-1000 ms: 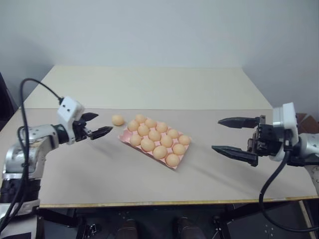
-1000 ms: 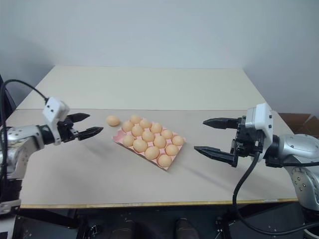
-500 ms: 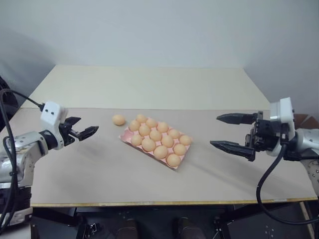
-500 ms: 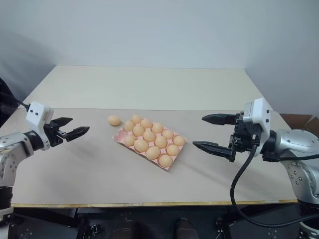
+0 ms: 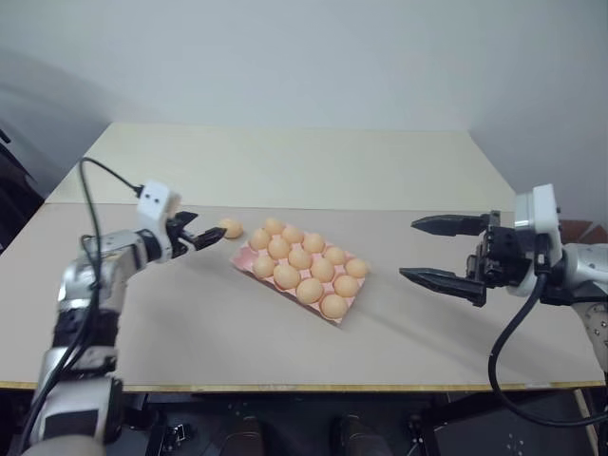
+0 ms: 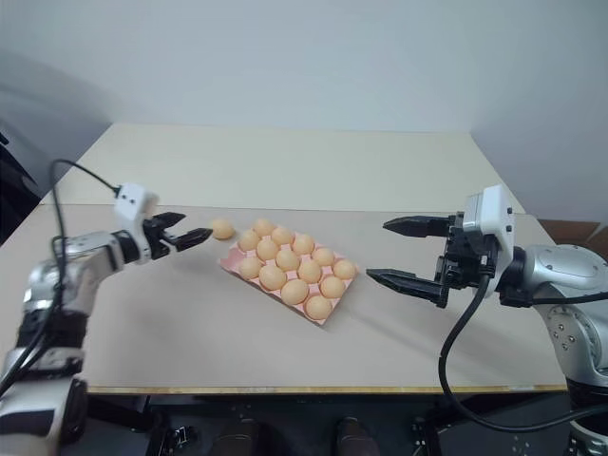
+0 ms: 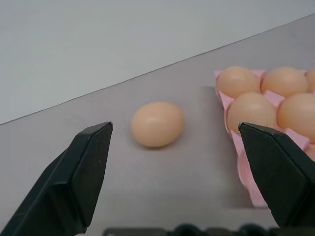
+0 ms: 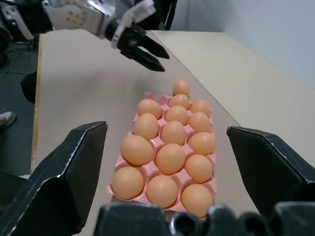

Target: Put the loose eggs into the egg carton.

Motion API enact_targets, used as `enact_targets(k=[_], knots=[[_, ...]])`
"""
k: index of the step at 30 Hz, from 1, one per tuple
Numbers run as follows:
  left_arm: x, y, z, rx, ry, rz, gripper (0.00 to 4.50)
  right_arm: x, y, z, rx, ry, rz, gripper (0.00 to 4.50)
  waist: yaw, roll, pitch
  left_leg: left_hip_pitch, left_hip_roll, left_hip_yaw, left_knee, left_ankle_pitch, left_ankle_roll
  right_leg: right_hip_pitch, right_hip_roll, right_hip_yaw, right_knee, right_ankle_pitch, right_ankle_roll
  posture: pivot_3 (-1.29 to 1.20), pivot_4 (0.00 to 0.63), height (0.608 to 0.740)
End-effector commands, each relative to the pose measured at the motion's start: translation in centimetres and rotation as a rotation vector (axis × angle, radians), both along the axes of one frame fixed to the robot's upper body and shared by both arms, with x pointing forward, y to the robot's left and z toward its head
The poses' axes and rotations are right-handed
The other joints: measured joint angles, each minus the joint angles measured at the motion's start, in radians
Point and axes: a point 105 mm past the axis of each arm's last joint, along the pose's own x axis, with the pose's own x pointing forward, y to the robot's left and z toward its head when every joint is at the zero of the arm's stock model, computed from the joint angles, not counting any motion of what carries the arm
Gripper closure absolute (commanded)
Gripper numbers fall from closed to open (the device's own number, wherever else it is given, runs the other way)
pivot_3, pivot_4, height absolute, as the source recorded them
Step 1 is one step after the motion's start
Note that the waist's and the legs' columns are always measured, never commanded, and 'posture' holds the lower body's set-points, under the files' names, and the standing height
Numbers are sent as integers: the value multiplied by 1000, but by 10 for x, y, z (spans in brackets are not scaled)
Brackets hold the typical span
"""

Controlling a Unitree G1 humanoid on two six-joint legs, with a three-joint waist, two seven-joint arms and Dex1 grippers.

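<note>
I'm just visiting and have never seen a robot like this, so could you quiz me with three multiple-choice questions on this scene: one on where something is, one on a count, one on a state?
1. Where does the loose light orange-tan egg lie?
A. on the table beside the pink moulded egg carton
B. inside a cup
C. on the floor

2. How many eggs sit in the carton?
A. six
B. fourteen
C. twenty

3. How is the left gripper?
A. shut on an egg
B. shut, holding nothing
C. open, holding nothing

Answers: 1 A, it rests off the carton's far corner. 2 B, four rows of three are filled and a fifth holds two. 3 C, its fingers stand apart, short of the egg.
</note>
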Motion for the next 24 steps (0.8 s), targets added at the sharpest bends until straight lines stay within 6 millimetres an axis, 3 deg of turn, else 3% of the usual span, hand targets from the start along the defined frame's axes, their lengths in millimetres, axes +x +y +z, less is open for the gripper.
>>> enact_targets(k=[1, 9, 20, 24], knots=[[18, -8, 5, 26, -40, -2, 29, -8, 1, 11, -3, -65, 2, 0, -3, 0, 0, -1, 0, 0, 0, 0, 0, 0, 0, 0, 0, 0, 0, 0, 150, 740], [45, -13, 1, 20, -50, 91, 29, -17, 0, 17, 42, -93, -26, 0, -12, -1, 0, -1, 0, 0, 0, 0, 0, -1, 0, 0, 0, 0, 1, 0, 150, 740], [44, -14, -25, 3, 52, 106, 29, -21, 1, 19, 45, -98, -24, 0, -9, -1, 1, -1, 0, -1, 0, 0, 0, 0, 0, -1, 0, 0, 1, 0, 150, 740], [47, -11, -29, -6, 69, 164, 952, -21, 1, 20, 42, -98, -21, 0, -9, -1, 1, -1, 0, -1, 0, 0, 0, 0, 0, -1, 0, 0, 1, 0, 150, 740]])
